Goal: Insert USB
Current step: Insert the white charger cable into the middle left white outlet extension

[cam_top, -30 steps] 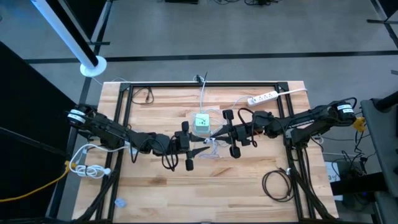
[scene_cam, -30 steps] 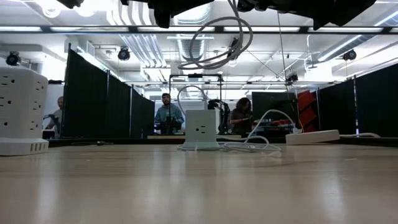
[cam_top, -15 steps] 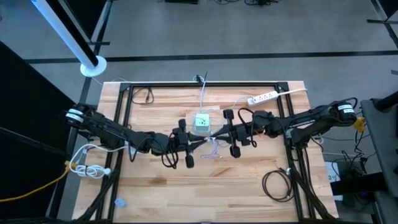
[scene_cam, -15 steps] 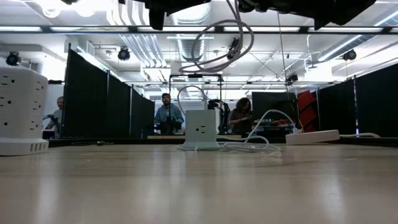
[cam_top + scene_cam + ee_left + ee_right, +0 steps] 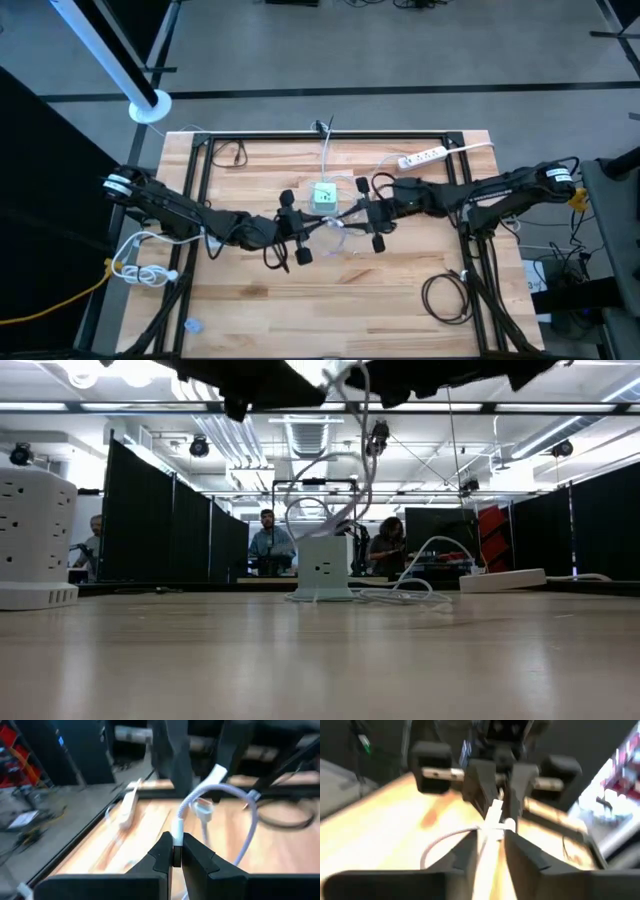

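The left gripper's (image 5: 173,851) fingers (image 5: 198,857) are pinched on the white USB cable (image 5: 220,800), held above the table just in front of the charger cube (image 5: 324,196); the right gripper's (image 5: 491,836) fingers (image 5: 520,851) stand slightly parted around its plug (image 5: 496,822). With one firm grip, the plug could swing off line and miss the cube's port.

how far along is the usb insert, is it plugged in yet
Not plugged in yet. Done: the white USB cable is off the table, held up between the arms. In hand: the left gripper is shut on the cable near one end, while the right gripper sits around the cable facing it, in what looks like a handover. Left: carrying a plug to the white power cube on the table and pushing it in.
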### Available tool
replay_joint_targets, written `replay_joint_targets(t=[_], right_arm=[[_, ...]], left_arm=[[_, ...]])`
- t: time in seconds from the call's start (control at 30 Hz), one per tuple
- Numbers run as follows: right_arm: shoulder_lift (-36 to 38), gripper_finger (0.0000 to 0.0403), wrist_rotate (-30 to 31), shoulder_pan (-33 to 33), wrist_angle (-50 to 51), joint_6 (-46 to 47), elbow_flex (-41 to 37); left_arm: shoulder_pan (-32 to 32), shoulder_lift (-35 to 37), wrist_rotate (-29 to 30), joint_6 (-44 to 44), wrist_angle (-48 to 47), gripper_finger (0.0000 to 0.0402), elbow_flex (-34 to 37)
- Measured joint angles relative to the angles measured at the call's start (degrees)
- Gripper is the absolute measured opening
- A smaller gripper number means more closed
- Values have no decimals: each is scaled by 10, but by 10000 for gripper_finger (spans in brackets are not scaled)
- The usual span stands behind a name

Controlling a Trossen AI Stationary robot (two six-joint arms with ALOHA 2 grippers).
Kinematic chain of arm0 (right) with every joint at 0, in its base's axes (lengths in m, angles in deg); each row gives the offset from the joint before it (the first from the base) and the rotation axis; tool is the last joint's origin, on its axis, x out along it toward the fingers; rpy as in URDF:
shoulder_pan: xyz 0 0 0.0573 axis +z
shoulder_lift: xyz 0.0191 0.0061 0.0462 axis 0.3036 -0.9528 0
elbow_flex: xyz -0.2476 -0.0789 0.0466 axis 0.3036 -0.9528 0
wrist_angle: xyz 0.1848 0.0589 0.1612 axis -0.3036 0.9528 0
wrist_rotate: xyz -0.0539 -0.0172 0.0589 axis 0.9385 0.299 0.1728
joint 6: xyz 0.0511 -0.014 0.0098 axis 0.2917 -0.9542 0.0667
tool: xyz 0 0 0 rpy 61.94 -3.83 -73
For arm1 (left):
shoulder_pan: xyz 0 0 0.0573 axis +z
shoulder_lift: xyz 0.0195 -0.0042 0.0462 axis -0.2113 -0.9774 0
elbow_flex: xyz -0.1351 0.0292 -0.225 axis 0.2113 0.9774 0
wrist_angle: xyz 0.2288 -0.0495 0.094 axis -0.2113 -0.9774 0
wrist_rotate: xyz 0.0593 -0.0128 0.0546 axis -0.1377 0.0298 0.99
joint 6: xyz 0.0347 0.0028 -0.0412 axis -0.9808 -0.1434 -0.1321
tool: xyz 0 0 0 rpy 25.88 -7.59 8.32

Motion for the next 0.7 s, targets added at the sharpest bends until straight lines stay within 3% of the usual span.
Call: replay_joint_targets(t=[0.17,0.3,0.47,0.7], right_arm=[[-6,180,83,0,175,-2,93],[-30,213,111,0,259,-14,165],[-73,220,111,0,263,-8,225],[-146,199,113,2,278,10,239]], left_arm=[[1,-3,1,11,-18,15,0],[0,-15,1,16,-27,15,0],[0,-34,0,41,-48,15,0],[-3,-40,6,48,-61,15,0]])
